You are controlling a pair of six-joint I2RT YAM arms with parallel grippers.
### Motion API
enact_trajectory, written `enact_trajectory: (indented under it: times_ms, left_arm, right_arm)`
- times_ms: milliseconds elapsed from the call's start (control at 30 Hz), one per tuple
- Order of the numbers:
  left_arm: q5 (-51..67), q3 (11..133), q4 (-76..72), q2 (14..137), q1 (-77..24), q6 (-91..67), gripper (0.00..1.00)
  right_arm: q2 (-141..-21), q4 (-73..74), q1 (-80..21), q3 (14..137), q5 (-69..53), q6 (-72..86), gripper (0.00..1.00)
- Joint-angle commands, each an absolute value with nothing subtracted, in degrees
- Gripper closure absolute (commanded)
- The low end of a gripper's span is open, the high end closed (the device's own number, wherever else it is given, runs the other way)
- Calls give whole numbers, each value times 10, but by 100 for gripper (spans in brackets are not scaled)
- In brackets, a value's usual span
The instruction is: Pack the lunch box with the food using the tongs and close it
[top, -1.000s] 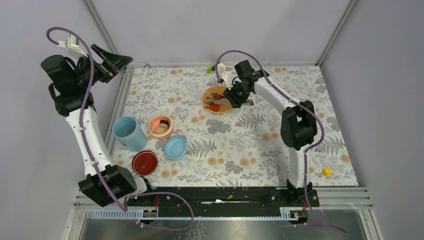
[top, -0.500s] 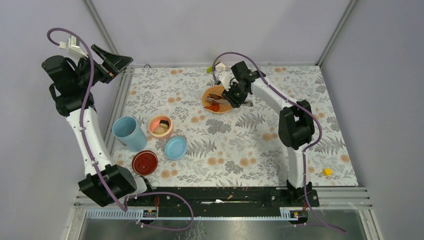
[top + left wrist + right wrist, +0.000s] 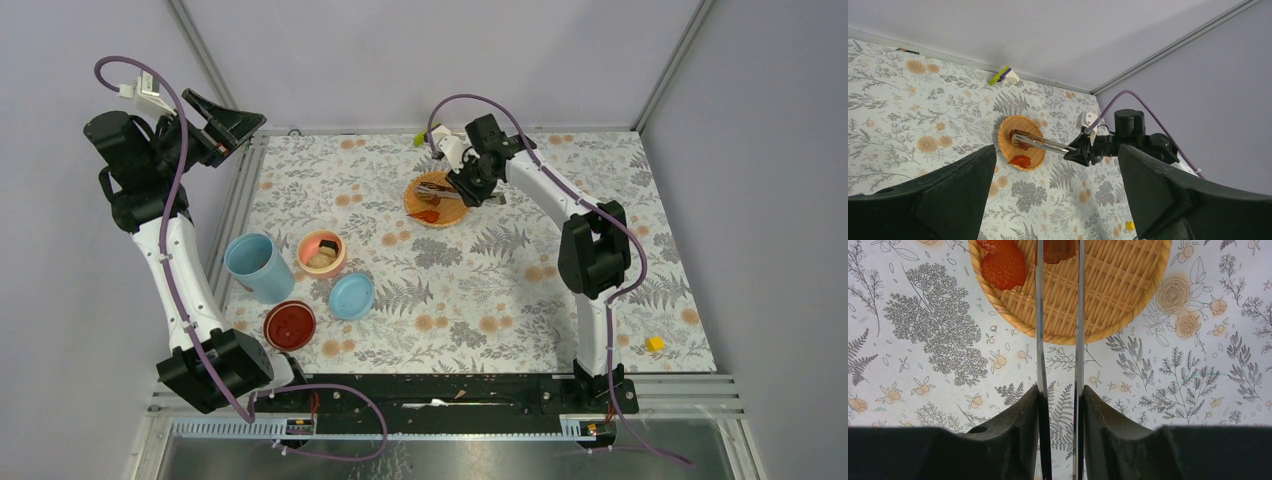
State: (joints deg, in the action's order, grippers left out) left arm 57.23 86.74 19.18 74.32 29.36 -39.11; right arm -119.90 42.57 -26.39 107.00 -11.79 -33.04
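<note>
Your right tool [image 3: 1060,407], gripping the tongs [image 3: 1039,330], has squeezed them narrower in the last sec, tips astride a dark piece [image 3: 1058,250] on the plate [image 3: 1108,300], so pick looks imminent; left tool [image 3: 1054,150] fully open, empty; lunch box [image 3: 258,265] well left of plate.

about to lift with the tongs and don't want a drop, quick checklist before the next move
1. tongs seated in right tool: ok, both arms sit between its jaws
2. dark food piece pinched: cannot tell, it lies between the arms but the tips are cut off
3. inner bowl uncovered: ok, blue lid lies beside it
4. left tool out of the way: ok, open, raised near the table's far left corner
5. plate emptied: not ok, a red piece lies on it
</note>
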Motion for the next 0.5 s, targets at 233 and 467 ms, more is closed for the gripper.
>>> enact_trajectory:
  times_ms: [233, 467]
  left_arm:
    - [576, 869, 160, 737, 293, -394, 1]
    - [572, 864, 160, 734, 293, -392, 1]
  right_arm:
    - [-1142, 437, -259, 1134, -181, -293, 63]
    - [-1141, 455, -281, 1206, -221, -270, 63]
